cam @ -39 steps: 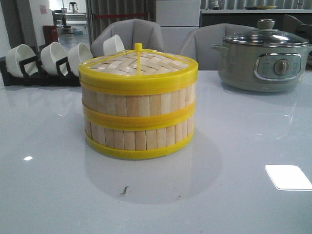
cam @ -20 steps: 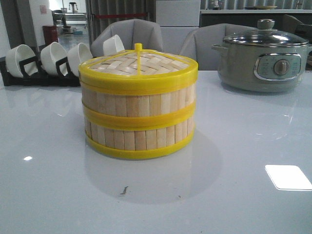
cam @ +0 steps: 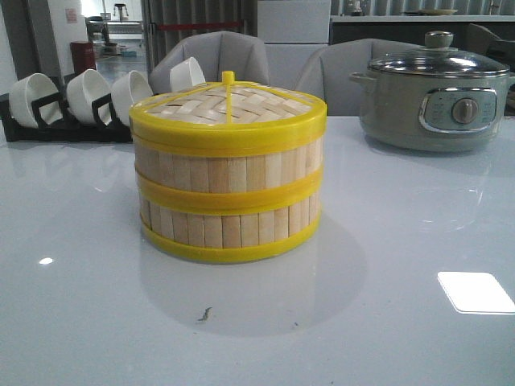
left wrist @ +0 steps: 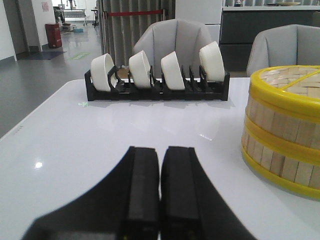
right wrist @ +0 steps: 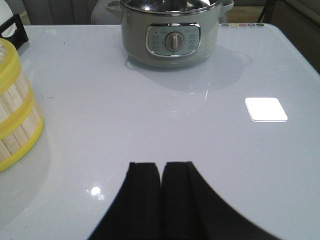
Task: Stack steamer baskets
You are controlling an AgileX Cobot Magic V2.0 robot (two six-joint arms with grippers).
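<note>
Two steamer baskets stand stacked in the middle of the table: the upper basket (cam: 229, 170) sits squarely on the lower basket (cam: 229, 229). A woven-bamboo lid (cam: 229, 104) with a yellow rim and knob covers the stack. The stack also shows in the left wrist view (left wrist: 282, 132) and at the edge of the right wrist view (right wrist: 14, 110). My left gripper (left wrist: 160, 152) is shut and empty, low over the table, apart from the stack. My right gripper (right wrist: 161, 167) is shut and empty, on the other side of the stack. Neither arm shows in the front view.
A grey-green electric pot (cam: 434, 96) with a glass lid stands at the back right and shows in the right wrist view (right wrist: 172, 32). A black rack of white bowls (cam: 76, 100) stands at the back left and shows in the left wrist view (left wrist: 157, 75). Grey chairs stand behind the table.
</note>
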